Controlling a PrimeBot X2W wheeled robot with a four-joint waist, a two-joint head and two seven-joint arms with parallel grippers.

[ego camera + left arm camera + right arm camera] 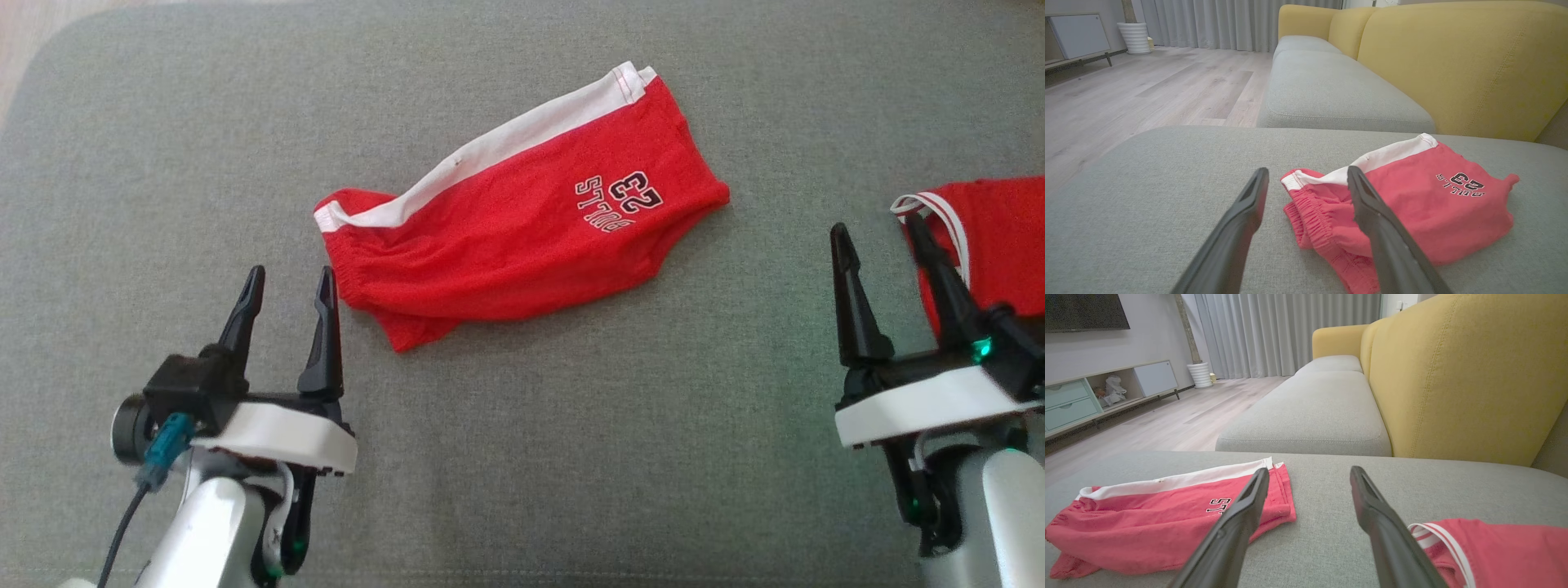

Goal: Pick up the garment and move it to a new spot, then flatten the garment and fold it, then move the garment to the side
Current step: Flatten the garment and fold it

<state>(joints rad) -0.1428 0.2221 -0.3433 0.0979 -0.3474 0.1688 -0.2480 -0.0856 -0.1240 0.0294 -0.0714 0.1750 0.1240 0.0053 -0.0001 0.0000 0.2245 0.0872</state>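
— How does the garment look?

— Red shorts [522, 237] with a white stripe down one side, a gathered waistband and a dark print with "23" over a row of letters. They lie rumpled, slanting across the middle of the grey sofa seat [522, 474], waistband end towards the left jaws, leg end up and to the right.

— Is anything gripping them?

— No. The left jaws stand apart with nothing between them, one finger [322, 343] tipped just beside the waistband. The right jaws are also spread and empty, well clear of the shorts.

— What is hard to make out?

— The letters under the number; they sit upside down in the head view and are too small to read. In the left wrist view a dark finger [1388, 245] covers part of the waistband. A second red garment [992, 245] with white trim is cut off by the right edge, and one right finger [939, 278] crosses in front of it.

— And the room?

— Yellow backrests [1453, 69] behind grey seat cushions, a pale wood floor [1147, 90], grey curtains [1286, 330], a white ribbed pot [1135, 36] and a low cabinet [1086, 396] along the wall.
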